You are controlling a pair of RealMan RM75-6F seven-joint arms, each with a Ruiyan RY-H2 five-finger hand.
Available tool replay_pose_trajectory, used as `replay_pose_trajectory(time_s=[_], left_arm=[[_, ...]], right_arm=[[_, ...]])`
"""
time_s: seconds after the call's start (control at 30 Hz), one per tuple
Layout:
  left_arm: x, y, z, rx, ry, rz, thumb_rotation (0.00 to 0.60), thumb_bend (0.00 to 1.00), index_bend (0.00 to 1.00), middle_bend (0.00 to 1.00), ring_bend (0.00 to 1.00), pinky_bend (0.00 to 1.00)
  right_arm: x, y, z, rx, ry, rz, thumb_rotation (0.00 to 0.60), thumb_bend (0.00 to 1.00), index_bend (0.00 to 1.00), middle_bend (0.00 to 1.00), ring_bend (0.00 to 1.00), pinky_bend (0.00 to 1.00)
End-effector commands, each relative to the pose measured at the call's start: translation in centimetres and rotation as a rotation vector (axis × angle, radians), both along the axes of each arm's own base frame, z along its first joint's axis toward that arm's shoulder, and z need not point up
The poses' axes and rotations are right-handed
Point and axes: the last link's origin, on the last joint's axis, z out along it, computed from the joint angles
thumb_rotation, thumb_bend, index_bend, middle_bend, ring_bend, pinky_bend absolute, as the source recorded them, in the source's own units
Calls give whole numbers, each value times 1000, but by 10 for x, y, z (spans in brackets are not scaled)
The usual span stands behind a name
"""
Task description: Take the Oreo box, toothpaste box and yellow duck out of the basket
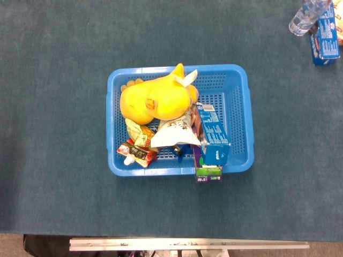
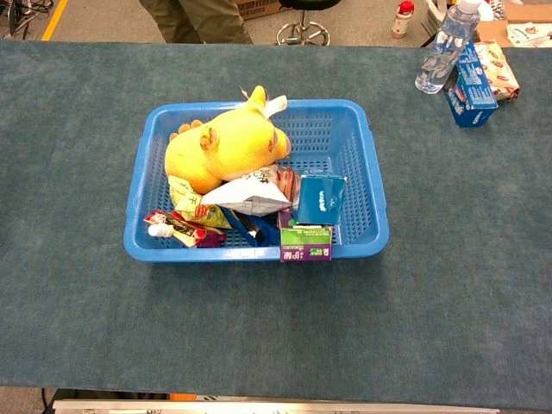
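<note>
Neither hand shows in our head view or our chest view, so we cannot tell whether their fingers are apart, together or around anything.

All 3 task things sit inside the blue basket (image 1: 238, 115), which rests on the teal table cover (image 1: 53, 160). We see the yellow duck (image 1: 158, 99) lying in the far left part of the basket, a white tag at its top edge pointing toward the far rim. Just beside it on the right, the blue Oreo box (image 1: 213, 136) stands tilted, its near end up against the near wall of the basket. Right at that near wall the toothpaste box (image 2: 306, 244), purple with a green end face, stands on end and leans on the rim; in our chest view its printed face looks toward us.

Between the duck and these 2 boxes we see a white snack bag (image 1: 174, 134) lying over other items. Under and to the left of it are a yellow-green packet (image 2: 191, 207) and a red wrapper (image 1: 136, 154) with a white cap at its near end, in the near left corner.

Well apart from the basket, at the far right of the table, a clear water bottle (image 2: 442, 47) stands touching a second blue box (image 2: 470, 86), with a patterned packet just behind it.
</note>
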Motion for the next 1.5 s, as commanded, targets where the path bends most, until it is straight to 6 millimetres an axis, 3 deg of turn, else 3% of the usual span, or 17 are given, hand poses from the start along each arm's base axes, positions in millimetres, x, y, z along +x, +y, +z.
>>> replay_pose_trajectory(time_s=[0.03,0.47,0.63,1.1,1.4,1.5], left_arm=[[0,-1,0,-2,3,2,600,358,313,307,286,507],[1,-1,0,0,-2,4,600,358,313,307,286,507],[-1,-2,2,5,3,14,600,358,313,307,286,507],[1,-12,8,48,17,38,600,358,313,307,286,507],[4,-17,11,68,24,34,600,358,313,307,285,507],[5,-18,12,73,23,33,600,358,313,307,285,507]], right_arm=[[0,0,0,-1,0,1,600,101,416,350,341,384],[9,2,-6,41,-41,26,600,101,416,350,341,384],[28,-1,-12,129,-100,96,600,101,416,350,341,384],[115,-50,-37,426,-107,348,600,101,416,350,341,398],[138,-61,-63,559,-46,478,600,98,416,350,340,398],[144,-64,-73,596,-4,530,600,56,416,348,333,399]])
